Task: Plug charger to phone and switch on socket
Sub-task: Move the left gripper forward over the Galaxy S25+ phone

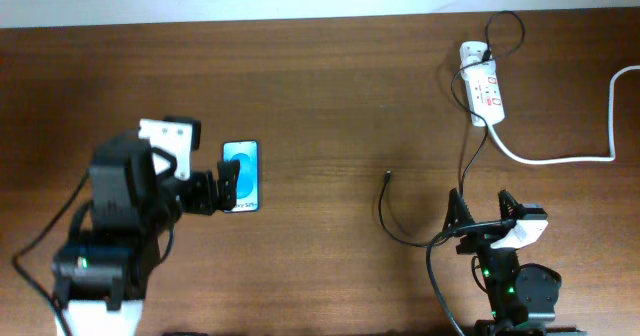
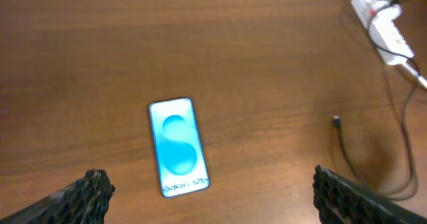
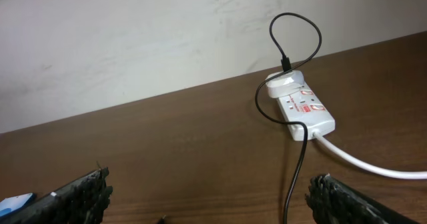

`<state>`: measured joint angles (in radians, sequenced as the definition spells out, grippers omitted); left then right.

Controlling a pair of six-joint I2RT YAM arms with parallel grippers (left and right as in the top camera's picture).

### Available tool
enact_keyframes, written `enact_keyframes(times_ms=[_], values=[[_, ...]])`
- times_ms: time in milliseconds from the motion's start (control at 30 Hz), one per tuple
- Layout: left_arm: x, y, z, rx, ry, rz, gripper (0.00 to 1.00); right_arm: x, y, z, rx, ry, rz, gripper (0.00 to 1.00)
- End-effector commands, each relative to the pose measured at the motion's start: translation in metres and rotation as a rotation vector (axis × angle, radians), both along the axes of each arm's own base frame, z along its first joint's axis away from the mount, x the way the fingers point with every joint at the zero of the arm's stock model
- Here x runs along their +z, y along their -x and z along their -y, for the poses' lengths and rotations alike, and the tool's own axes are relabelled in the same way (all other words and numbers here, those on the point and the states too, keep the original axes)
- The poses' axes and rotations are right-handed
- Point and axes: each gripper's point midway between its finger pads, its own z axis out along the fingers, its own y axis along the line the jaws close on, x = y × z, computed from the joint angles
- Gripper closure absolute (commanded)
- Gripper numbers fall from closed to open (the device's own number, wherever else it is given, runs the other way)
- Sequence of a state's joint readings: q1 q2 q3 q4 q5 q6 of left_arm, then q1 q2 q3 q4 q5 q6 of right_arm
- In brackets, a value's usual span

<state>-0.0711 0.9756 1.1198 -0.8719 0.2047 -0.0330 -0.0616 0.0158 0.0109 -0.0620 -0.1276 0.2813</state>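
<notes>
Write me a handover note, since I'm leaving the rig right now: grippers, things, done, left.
Left gripper: open, empty, over the phone.
Right gripper: open, empty, beside the charger cable.
Phone lies flat, screen up. Charger tip lies loose on the table, apart from the phone; the cable runs to the socket, far right.
Done: nothing yet.
Left: plug tip into phone, switch socket on; switch state unreadable.

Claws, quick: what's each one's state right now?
Left claw: open, holding nothing, near the phone.
Right claw: open, holding nothing.
</notes>
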Motion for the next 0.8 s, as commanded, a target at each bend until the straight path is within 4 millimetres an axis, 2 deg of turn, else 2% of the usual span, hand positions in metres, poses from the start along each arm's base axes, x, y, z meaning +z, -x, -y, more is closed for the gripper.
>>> enact_keyframes(times_ms=[0,333,567,767], values=[[0.008,-0.011,0.017,-0.058,0.085,-0.074,0.01,-0.002,0.0,-0.001,0.004,0.0,-0.002,0.02],[-0.038,-0.031,0.019,-0.052,0.08,-0.236,0.01,-0.002,0.0,-0.001,0.004,0.0,-0.002,0.02],[-0.08,-0.048,-0.01,0.121,-0.022,-0.356,0.01,-0.002,0.0,-0.001,0.004,0.0,-0.002,0.02],[-0.115,-0.056,-0.009,0.12,-0.036,-0.458,0.01,-0.002,0.0,-0.001,0.004,0.0,-0.002,0.02]])
